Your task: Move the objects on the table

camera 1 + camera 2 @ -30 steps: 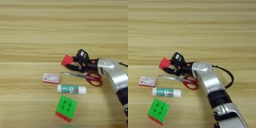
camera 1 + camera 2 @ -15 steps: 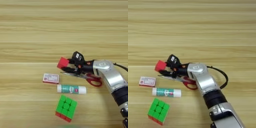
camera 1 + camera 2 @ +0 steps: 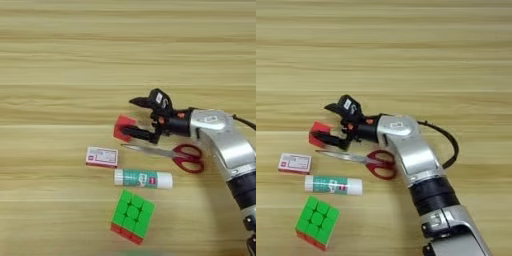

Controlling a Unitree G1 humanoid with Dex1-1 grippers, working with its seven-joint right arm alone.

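- The right gripper (image 3: 134,117) reaches in from the right on a silver forearm (image 3: 406,145), and its two black fingers are spread apart, grasping nothing.
- One finger (image 3: 140,102) points left above the small red cube (image 3: 123,126); the other finger (image 3: 136,133) lies along the cube's near edge, right against it or just short of touching; I cannot tell which.
- The red cube sits on the table (image 3: 60,60) near the middle, just left of the gripper.
- The red-handled scissors (image 3: 172,154) lie flat just below the gripper, blades pointing left and handles to the right, under the forearm's front end.
- A small red-and-white box (image 3: 102,156) lies left of the scissor tips, below and left of the red cube.
- A white-and-teal glue stick (image 3: 143,178) lies on its side just below the box and the scissors, running left to right.
- A puzzle cube (image 3: 132,216) with a green top and red sides sits nearest to the robot, just below the glue stick, turned at a slight angle.
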